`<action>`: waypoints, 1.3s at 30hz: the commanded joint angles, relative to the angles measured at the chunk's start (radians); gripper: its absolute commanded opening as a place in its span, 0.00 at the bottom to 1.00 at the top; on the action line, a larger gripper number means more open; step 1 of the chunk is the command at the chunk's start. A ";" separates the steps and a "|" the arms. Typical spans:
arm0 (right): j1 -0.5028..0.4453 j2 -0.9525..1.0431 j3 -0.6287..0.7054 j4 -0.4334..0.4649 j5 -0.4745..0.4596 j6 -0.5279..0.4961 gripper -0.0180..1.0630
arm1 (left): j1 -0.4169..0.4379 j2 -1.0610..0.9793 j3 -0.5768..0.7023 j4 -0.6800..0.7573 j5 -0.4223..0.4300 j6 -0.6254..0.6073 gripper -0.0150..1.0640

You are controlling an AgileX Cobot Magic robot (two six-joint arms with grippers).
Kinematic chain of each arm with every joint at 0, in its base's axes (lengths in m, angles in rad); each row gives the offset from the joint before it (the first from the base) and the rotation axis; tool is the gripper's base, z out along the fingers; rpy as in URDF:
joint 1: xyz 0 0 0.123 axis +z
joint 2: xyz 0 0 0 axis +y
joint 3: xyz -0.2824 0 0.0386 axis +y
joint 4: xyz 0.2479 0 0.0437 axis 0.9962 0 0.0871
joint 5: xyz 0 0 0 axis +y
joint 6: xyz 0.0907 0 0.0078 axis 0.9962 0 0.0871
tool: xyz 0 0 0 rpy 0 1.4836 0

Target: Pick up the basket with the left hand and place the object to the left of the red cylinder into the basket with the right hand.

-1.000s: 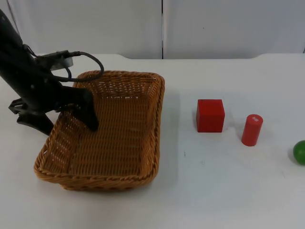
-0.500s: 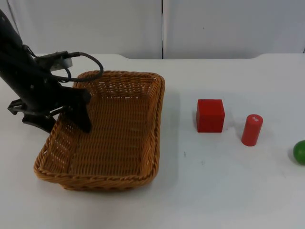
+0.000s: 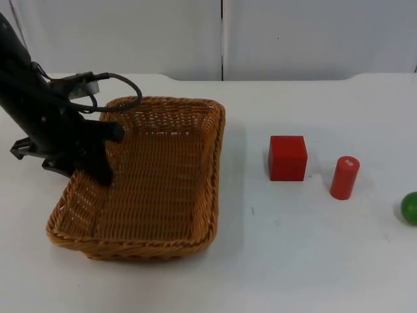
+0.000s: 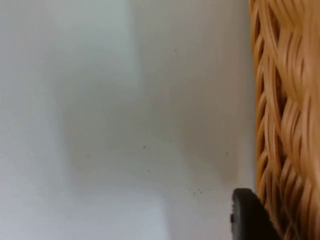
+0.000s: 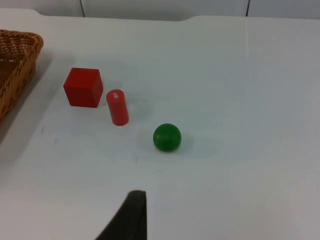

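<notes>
Two risks loom: the left gripper (image 3: 88,171) straddles the basket (image 3: 156,176) left wall near the table's left edge, jaws unclosed, so lifting slips, while the red cube (image 3: 287,158) sits mid-table beside the red cylinder (image 3: 344,177), right gripper (image 5: 131,212) waiting, its jaws unreadable.

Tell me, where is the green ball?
The green ball lies on the white table at the right edge of the top view, just right of the red cylinder, which stands beside the red cube.
</notes>
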 commanded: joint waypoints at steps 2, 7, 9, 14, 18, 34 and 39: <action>-0.003 -0.002 0.002 0.000 -0.004 -0.001 0.99 | -0.005 0.002 -0.006 0.000 0.006 -0.007 0.19; -0.003 -0.002 0.002 0.000 -0.004 -0.001 0.99 | -0.005 0.002 -0.006 -0.019 -0.001 -0.031 0.04; -0.003 -0.002 0.002 0.000 -0.004 -0.001 0.99 | -0.005 0.002 -0.006 -0.024 -0.001 -0.031 0.01; -0.003 -0.002 0.002 0.000 -0.004 -0.001 0.99 | -0.005 -0.001 -0.006 -0.084 0.028 -0.045 0.01; -0.003 -0.002 0.002 0.000 -0.004 -0.001 0.99 | -0.005 -0.008 -0.006 -0.086 0.063 -0.078 0.01; -0.003 -0.002 0.002 0.000 -0.004 -0.001 0.99 | -0.005 -0.215 0.079 -0.075 0.170 -0.147 0.01; -0.003 -0.002 0.002 0.000 -0.004 -0.001 0.99 | -0.005 -0.324 0.134 -0.075 0.185 -0.157 0.01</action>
